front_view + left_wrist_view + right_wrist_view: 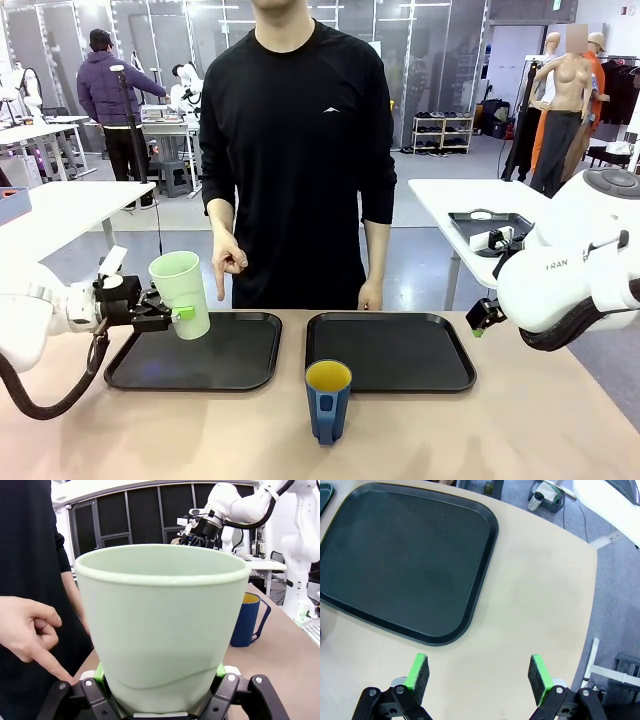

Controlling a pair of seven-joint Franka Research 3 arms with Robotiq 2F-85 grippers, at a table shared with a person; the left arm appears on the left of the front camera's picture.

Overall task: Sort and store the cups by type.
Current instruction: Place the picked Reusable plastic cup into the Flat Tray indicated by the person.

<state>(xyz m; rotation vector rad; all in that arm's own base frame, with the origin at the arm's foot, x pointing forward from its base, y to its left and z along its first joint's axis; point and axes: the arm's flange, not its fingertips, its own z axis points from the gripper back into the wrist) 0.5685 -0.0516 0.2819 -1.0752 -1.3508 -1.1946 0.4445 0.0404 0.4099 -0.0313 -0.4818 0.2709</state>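
Holding the tumbler (181, 288) clamped low on its wall, the left gripper (180, 314) hangs it, slightly tilted, above the left tray (235, 362). Just beside it, a person's hand (228, 262) points down at that tray. The mug (328, 400) stands on the table, in front of the gap between the trays. The right gripper (479, 672) gapes wide and empty near the right tray (395, 555). Lowering could brush the finger, and a tilted release may topple the tumbler.
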